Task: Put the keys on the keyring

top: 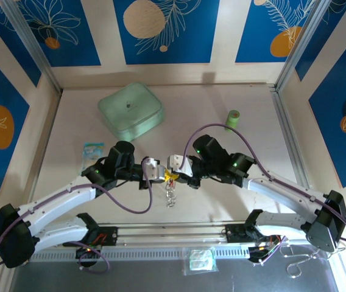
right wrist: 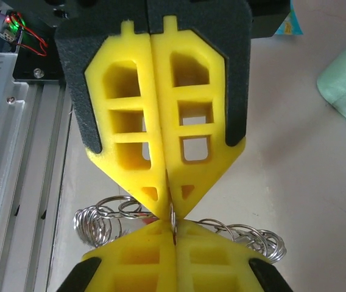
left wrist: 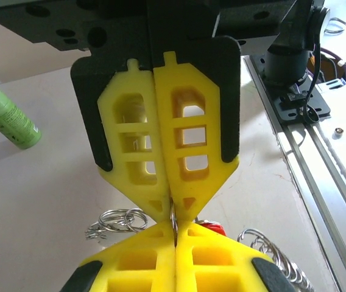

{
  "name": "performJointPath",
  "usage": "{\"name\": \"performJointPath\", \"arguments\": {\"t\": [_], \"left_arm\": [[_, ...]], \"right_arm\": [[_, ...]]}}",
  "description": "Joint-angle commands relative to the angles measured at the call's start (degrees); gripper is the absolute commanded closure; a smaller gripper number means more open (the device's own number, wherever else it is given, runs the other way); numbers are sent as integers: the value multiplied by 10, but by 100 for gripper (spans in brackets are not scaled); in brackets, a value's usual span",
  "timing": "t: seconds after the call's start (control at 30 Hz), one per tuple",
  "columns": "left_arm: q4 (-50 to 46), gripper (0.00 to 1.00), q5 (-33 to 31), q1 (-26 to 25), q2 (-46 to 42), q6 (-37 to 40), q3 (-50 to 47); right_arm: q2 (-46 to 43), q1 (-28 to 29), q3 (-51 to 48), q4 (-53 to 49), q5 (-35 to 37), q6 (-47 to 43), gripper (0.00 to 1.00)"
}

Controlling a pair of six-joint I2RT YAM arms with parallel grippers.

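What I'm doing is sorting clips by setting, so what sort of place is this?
Probably a robot lab booth: left arm and right arm bolted to a metal rail at the table edge, enclosed by blue leaf-print wall panels on aluminium posts.

From my remote seat I saw a mint-green square box (top: pixel 130 111) with rounded corners lying flat on the pale worktop (top: pixel 222 97) toward the back left. A small green roll (top: pixel 234 118) stood well apart from it at the back right. A little blue-and-white packet (top: pixel 92 152) lay near the left side. At the near edge, beyond the metal rail (top: pixel 173 230), sat a clear plastic bag (top: pixel 200 258), with loose wire loops (top: pixel 295 258) further right. Blue panels (top: pixel 161 30) printed with white leaves walled the cell.
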Motion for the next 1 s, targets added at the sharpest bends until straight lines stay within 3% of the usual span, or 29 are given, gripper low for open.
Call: {"name": "performJointPath", "arguments": {"t": [0.0, 0.1, 0.33, 0.53, 0.97], "left_arm": [[24, 100, 12, -5, -8, -12, -8], [116, 100, 15, -6, -24, -74, -45], [237, 100, 14, -5, -36, -163, -102], [291, 100, 20, -5, -22, -199, -117], [315, 100, 35, -5, -9, -210, -117]], "right_arm": [[-50, -12, -23, 73, -46, 27, 76], [-86, -38, -69, 128, -83, 68, 66], [-131, -56, -168, 239, -101, 147, 65], [-122, -56, -194, 274, -88, 165, 66], [-106, -55, -185, 279, -93, 159, 75]]}}
